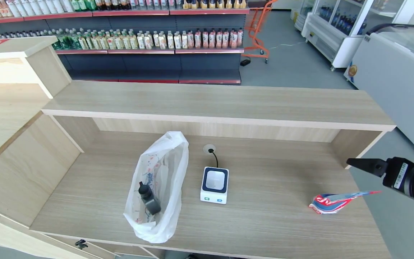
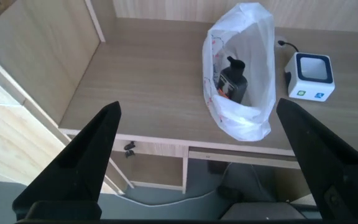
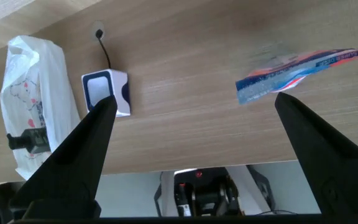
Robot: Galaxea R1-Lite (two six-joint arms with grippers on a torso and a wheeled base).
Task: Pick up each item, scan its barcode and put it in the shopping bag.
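A white plastic shopping bag (image 1: 158,187) (image 2: 244,68) (image 3: 33,106) lies open on the counter's left part, with a dark bottle (image 1: 148,198) (image 2: 232,79) (image 3: 27,140) inside it. The white barcode scanner (image 1: 214,184) (image 2: 312,76) (image 3: 106,93) stands mid-counter. A red, white and blue snack pouch (image 1: 334,202) (image 3: 294,74) lies at the counter's right end. My right gripper (image 1: 363,164) (image 3: 194,143) hangs open above and just beyond the pouch, off the right edge. My left gripper (image 2: 197,155) is open, held back over the counter's front left edge, away from the bag.
A raised wooden ledge (image 1: 214,104) runs along the counter's back, with side walls at left and right. The scanner's black cable (image 1: 214,158) goes into a grommet behind it. Store shelves of bottles (image 1: 149,39) and freezers (image 1: 394,64) stand beyond.
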